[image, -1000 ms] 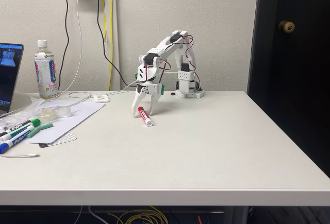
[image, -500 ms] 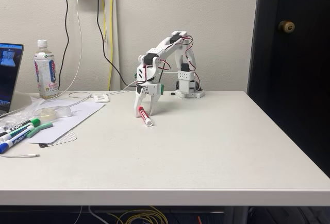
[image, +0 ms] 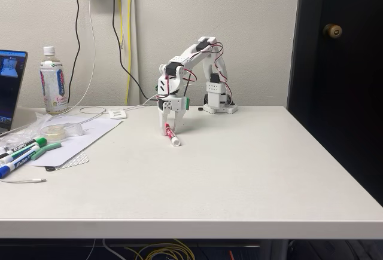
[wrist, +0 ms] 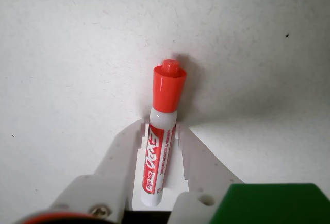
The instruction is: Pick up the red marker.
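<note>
White tabletop (image: 251, 170), matte and lightly speckled, set against a pale wall, with a dark door (image: 338, 45) on the right of the fixed view. Your arm (image: 194, 63) is mounted at the back edge of the table, folded forward and down, with red wiring along its links.

The gripper (image: 171, 130) points down at the table surface. In the wrist view the gripper (wrist: 161, 131) is narrowed onto the red marker (wrist: 161, 147): both fingers (wrist: 121, 154) stand beside the white barrel just below the cap, one on each side, with a narrow gap still visible. The cap end extends past the fingertips and throws a shadow on the table. In the fixed view the red marker (image: 172, 135) sits slanted between the fingers, white end low and toward the camera. You cannot tell from either view whether that end touches the table or has cleared it.

Left side of the fixed view, well apart from the arm: a drink bottle (image: 52, 83) standing upright, a laptop screen (image: 11, 86) at the frame edge, sheets of paper (image: 78, 137), and a cluster of green-capped and blue-capped markers (image: 24, 152) lying on the paper. Cables (image: 116, 27) hang down the wall from an outlet.
</note>
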`<state>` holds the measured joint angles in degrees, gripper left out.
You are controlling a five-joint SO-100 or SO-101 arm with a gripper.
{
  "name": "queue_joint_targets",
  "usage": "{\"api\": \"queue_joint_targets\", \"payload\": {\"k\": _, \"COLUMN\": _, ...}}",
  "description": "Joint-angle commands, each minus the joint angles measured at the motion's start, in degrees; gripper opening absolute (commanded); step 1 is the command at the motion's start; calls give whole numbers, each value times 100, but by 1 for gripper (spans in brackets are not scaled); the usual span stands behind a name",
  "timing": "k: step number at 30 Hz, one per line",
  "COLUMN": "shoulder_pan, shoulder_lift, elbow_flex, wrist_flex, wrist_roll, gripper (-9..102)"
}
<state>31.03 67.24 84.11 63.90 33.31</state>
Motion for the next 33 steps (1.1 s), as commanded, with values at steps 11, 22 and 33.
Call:
{"api": "queue_joint_targets", "payload": {"k": 11, "shoulder_pan": -79, "shoulder_lift": -18, "elbow_flex": -35, "wrist_flex": 70, "wrist_roll": -70, "gripper": 8}}
{"api": "queue_joint_targets", "payload": {"k": 22, "shoulder_pan": -97, "shoulder_lift": 62, "elbow_flex": -26, "wrist_flex": 123, "wrist_roll": -185, "gripper": 5}}
{"api": "queue_joint_targets", "payload": {"k": 33, "shoulder_pan": -220, "shoulder_lift": 527, "elbow_flex": 26, "wrist_flex": 185, "wrist_roll": -396, "gripper": 4}}
